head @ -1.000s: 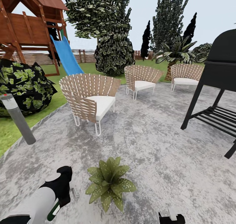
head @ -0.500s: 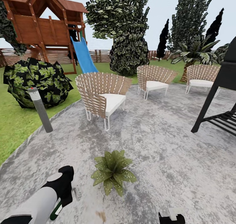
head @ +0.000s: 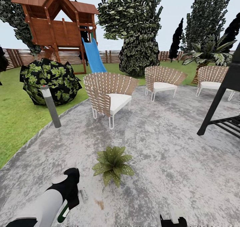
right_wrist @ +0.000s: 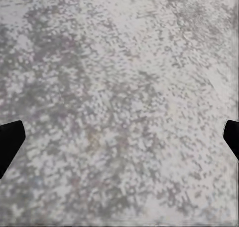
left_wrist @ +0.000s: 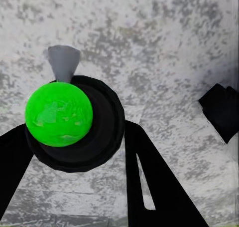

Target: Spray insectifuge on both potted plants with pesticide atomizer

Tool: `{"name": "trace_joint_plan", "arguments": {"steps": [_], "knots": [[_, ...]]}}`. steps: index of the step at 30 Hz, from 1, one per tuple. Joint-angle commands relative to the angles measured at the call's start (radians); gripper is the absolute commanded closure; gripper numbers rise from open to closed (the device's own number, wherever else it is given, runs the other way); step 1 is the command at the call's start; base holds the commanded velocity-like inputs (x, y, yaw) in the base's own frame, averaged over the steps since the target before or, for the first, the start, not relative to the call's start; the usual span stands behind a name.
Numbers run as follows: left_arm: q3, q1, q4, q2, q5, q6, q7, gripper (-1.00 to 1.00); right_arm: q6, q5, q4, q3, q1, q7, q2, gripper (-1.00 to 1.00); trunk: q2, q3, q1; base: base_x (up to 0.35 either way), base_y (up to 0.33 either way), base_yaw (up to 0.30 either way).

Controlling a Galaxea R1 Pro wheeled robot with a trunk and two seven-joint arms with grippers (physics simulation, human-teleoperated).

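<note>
**Sprayer in the left gripper, one plant just ahead**

The left gripper (head: pixel 71 192) is clamped on the pesticide atomizer (left_wrist: pixel 64 114). In the left wrist view the two black fingers (left_wrist: pixel 154 187) bracket its dark round body with a bright green cap, and a pale grey nozzle points away from the gripper over the patio (left_wrist: pixel 164 42). In the head view a green strip of the sprayer's handle shows under the gripper and a small grey tip pokes out on its far side. Carrying it low with the nozzle forward makes sense, as the outlet already faces what needs spraying.

One potted plant (head: pixel 112 163), a low rosette of speckled pointed leaves, sits on the paving just ahead of the left gripper and slightly towards the right arm's side, near but not touching. Its pot is hidden under the leaves. The second plant is not something I can place from here.

The right gripper (head: pixel 173 220) hangs low near the frame's edge. In its wrist view the fingertips (right_wrist: pixel 10 137) stand far apart with nothing between them, so it is released and idle.

Beyond the plant stand wicker chairs (head: pixel 108 95), a grey post (head: pixel 51 105) and a black grill (head: pixel 223 104).
</note>
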Motion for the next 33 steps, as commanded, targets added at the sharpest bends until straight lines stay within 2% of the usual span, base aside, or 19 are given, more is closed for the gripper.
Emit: {"name": "trace_joint_plan", "arguments": {"steps": [1, 9, 11, 12, 14, 15, 17, 18, 19, 21, 22, 24, 25, 27, 28, 30, 31, 32, 33], "knots": [[0.002, 0.000, -0.002, -0.001, -0.005, 0.009, -0.006, 1.00, -0.003, 0.010, 0.001, -0.008, -0.001, -0.002, 0.001, -1.00, 0.000, -0.001, -0.001, -0.198, -0.224, 0.000], [0.007, 0.000, 0.005, 0.007, 0.002, -0.006, -0.006, 1.00, -0.003, 0.010, 0.001, -0.010, -0.001, -0.002, 0.000, -1.00, 0.000, -0.001, -0.001, -0.083, -0.076, 0.000], [0.016, 0.015, 0.012, 0.023, 0.063, -0.102, -0.006, 1.00, -0.003, 0.012, 0.001, -0.009, -0.001, 0.002, -0.002, -1.00, 0.000, -0.001, -0.001, -0.002, -0.001, 0.000], [0.027, 0.029, 0.010, 0.029, 0.107, -0.165, 0.000, 1.00, -0.003, 0.013, 0.001, -0.008, -0.001, 0.003, -0.003, -1.00, 0.000, -0.001, -0.001, 0.000, 0.000, 0.000], [0.053, 0.060, 0.015, 0.036, 0.226, -0.307, 0.043, 1.00, -0.003, 0.012, -0.002, -0.008, -0.001, 0.004, -0.003, -1.00, 0.000, -0.001, -0.001, 0.000, 0.000, 0.000], [0.060, 0.079, 0.017, 0.036, 0.331, -0.418, 0.070, 1.00, -0.003, 0.011, -0.006, -0.007, -0.001, 0.004, -0.002, -1.00, 0.000, -0.001, -0.001, 0.000, 0.000, 0.000], [0.060, 0.080, 0.017, 0.036, 0.379, -0.431, 0.071, 1.00, -0.003, 0.012, -0.009, -0.007, -0.001, 0.005, -0.006, -1.00, 0.000, -0.001, -0.001, 0.000, 0.000, 0.000], [0.061, 0.081, 0.018, 0.036, 0.450, -0.469, 0.073, 1.00, -0.003, 0.044, -0.106, 0.046, -0.001, 0.009, -0.014, -1.00, 0.000, -0.001, -0.001, 0.000, 0.000, 0.000], [0.062, 0.081, 0.019, 0.036, 0.466, -0.517, 0.073, 1.00, -0.002, 0.106, -0.159, 0.094, -0.001, 0.011, -0.014, -1.00, 0.000, -0.001, -0.001, 0.000, 0.000, 0.000], [0.062, 0.081, 0.020, 0.037, 0.482, -0.543, 0.074, 1.00, 0.000, 0.202, -0.187, 0.128, -0.001, 0.025, -0.013, -1.00, 0.000, -0.001, -0.001, 0.000, 0.000, 0.000], [0.062, 0.081, 0.020, 0.037, 0.486, -0.550, 0.074, 1.00, 0.002, 0.254, -0.192, 0.136, -0.003, 0.070, -0.012, -1.00, 0.000, -0.001, -0.001, 0.000, 0.000, 0.000], [0.062, 0.081, 0.021, 0.037, 0.489, -0.577, 0.074, 1.00, 0.019, 0.348, -0.202, 0.141, -0.024, 0.257, -0.010, -1.00, 0.000, -0.001, -0.001, 0.000, 0.000, 0.000], [0.062, 0.081, 0.021, 0.037, 0.489, -0.596, 0.073, 1.00, 0.033, 0.371, -0.216, 0.142, -0.041, 0.349, -0.009, -1.00, 0.000, -0.001, -0.001, 0.000, 0.000, 0.000], [0.061, 0.081, 0.021, 0.037, 0.486, -0.617, 0.072, 1.00, 0.051, 0.389, -0.253, 0.142, -0.063, 0.458, -0.008, -1.00, 0.000, -0.001, -0.001, 0.000, 0.000, 0.000], [0.060, 0.081, 0.021, 0.037, 0.482, -0.621, 0.072, 1.00, 0.055, 0.392, -0.269, 0.142, -0.067, 0.489, -0.006, 1.00, 0.000, -0.001, -0.001, 0.000, 0.000, 0.000], [0.056, 0.081, 0.021, 0.037, 0.478, -0.625, 0.072, 1.00, 0.058, 0.395, -0.294, 0.143, -0.081, 0.566, -0.004, 1.00, 0.000, -0.001, -0.001, 0.000, 0.000, 0.000], [0.052, 0.081, 0.021, 0.036, 0.477, -0.626, 0.071, 1.00, 0.059, 0.396, -0.301, 0.143, -0.089, 0.627, -0.003, 1.00, 0.000, -0.001, -0.001, 0.000, 0.000, 0.000], [0.047, 0.081, 0.021, 0.033, 0.475, -0.626, 0.071, 1.00, 0.058, 0.396, -0.307, 0.144, -0.100, 0.716, 0.000, 1.00, 0.000, -0.001, -0.001, 0.000, 0.000, 0.000], [0.044, 0.081, 0.022, 0.030, 0.468, -0.626, 0.071, 1.00, 0.058, 0.396, -0.315, 0.144, -0.107, 0.751, 0.003, 1.00, 0.000, -0.001, -0.001, 0.000, 0.000, 0.000]]}}
